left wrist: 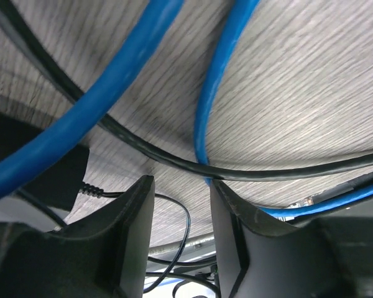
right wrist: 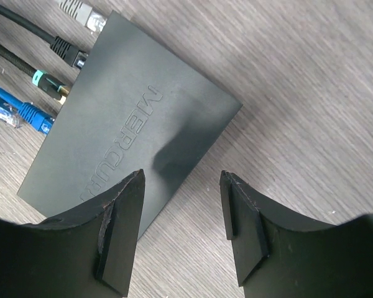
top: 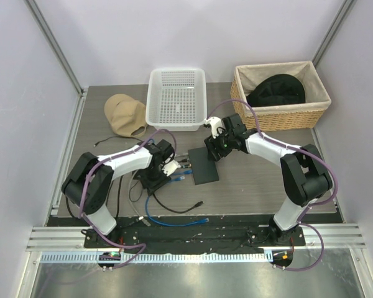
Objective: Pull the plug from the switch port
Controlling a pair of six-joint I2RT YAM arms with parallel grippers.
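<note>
The switch is a flat matte-black box lying mid-table. Several plugs line its left edge in the right wrist view: a grey plug, a black plug, a teal-ringed plug and a blue plug. Whether the blue one sits in a port I cannot tell. My right gripper hovers open over the switch's far edge, nothing between its fingers. My left gripper is open just left of the switch, over a blue cable and a black cable, holding nothing.
A black adapter brick with cords lies under the left arm. Loose blue and black cables trail toward the near edge. A white mesh basket, a tan cap and a wicker basket holding a black cap stand at the back.
</note>
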